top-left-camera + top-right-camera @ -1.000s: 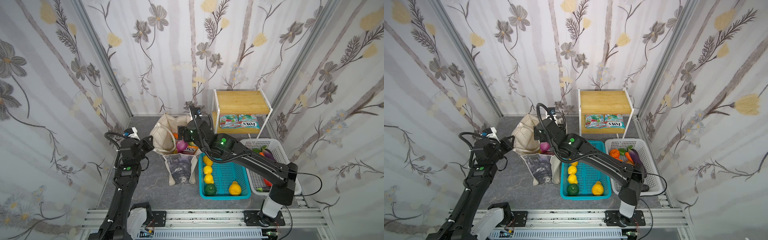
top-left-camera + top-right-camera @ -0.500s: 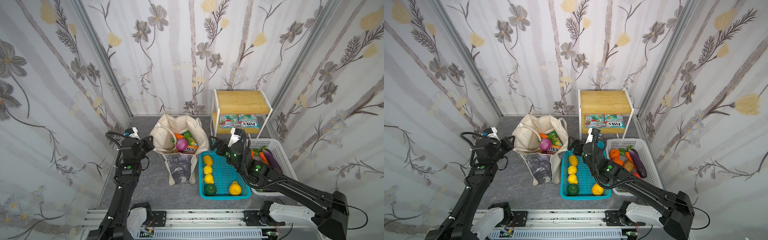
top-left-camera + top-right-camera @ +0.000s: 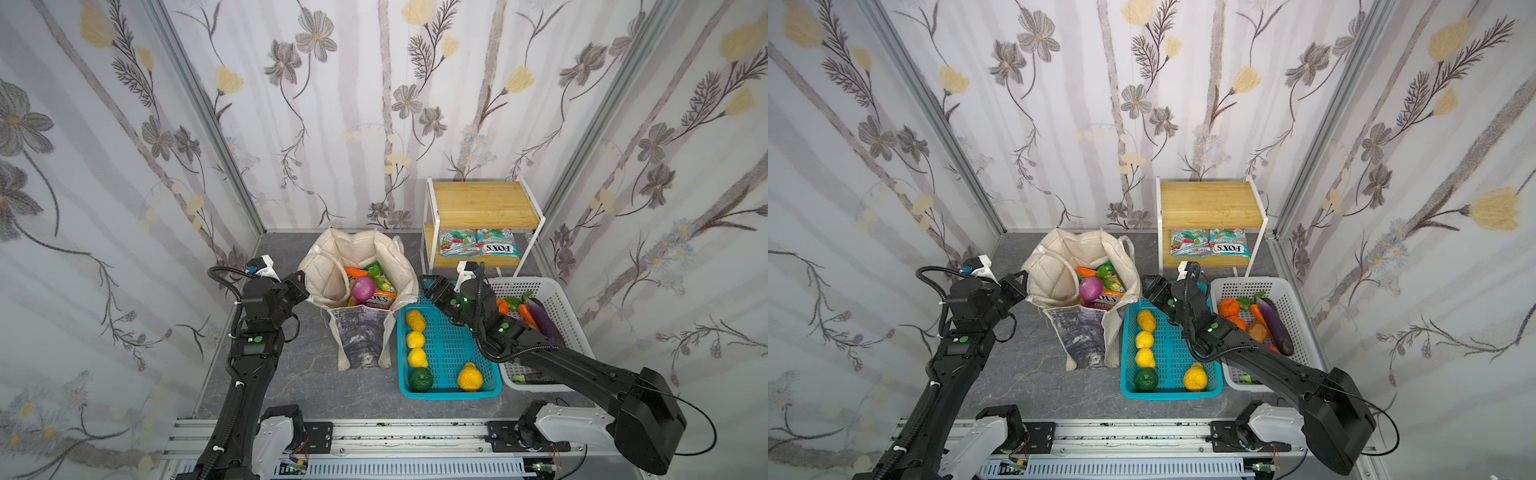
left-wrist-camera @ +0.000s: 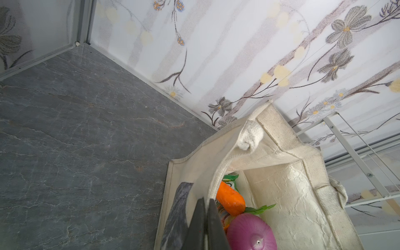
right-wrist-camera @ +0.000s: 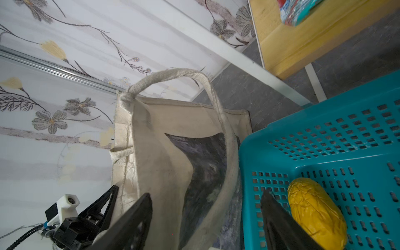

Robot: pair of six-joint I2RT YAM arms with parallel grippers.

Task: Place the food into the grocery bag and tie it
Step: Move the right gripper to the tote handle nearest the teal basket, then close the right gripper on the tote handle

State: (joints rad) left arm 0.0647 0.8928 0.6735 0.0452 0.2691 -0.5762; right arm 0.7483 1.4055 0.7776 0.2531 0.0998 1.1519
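Note:
The cream grocery bag (image 3: 332, 266) (image 3: 1050, 266) stands open at the middle of the grey floor in both top views. A purple onion (image 3: 365, 287) (image 4: 252, 232), an orange carrot (image 3: 354, 272) (image 4: 230, 198) and a FOX'S packet (image 3: 381, 300) lie inside it. My left gripper (image 3: 302, 279) (image 3: 1018, 278) (image 4: 205, 207) is shut on the bag's left rim. At the bag's right side my right gripper (image 3: 424, 286) (image 3: 1148, 284) (image 5: 205, 201) is open, with the bag's wall (image 5: 164, 164) and a strap handle (image 5: 225, 134) between its fingers.
A teal basket (image 3: 449, 345) right of the bag holds yellow fruit (image 3: 415, 321) (image 5: 316, 212) and a green one (image 3: 420, 378). Beyond it a white basket (image 3: 561, 303) holds vegetables. A wooden shelf (image 3: 482, 199) at the back carries two FOX'S packets (image 3: 478, 243).
One second ago the right arm reached over the bag's mouth. It drew back over the teal basket, and its gripper now stands at the bag's right wall. The left gripper has kept its hold.

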